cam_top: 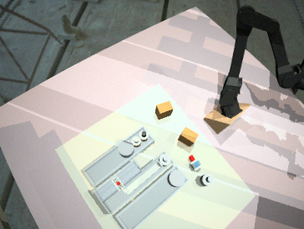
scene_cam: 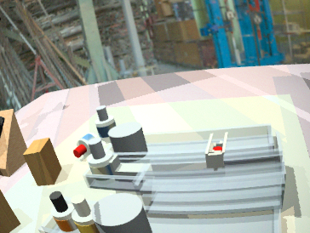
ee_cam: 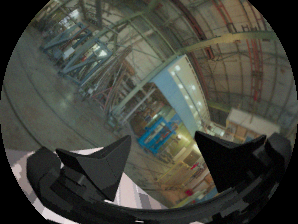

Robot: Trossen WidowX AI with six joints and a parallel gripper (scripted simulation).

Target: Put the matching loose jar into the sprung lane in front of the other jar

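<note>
just a loose jar (cam_top: 206, 180), pale-capped with a dark body, on the mat; pincer (ee_cam: 160, 156) wide, empty

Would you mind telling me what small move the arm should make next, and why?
Probably swing the gripper away from the base and toward the loose jar on the mat. The fingers stand wide open with nothing between them and face the hall, not the table, and the jar stands alone, apart from the lanes. Whether it matches the lane's jar is hard to confirm.
</note>
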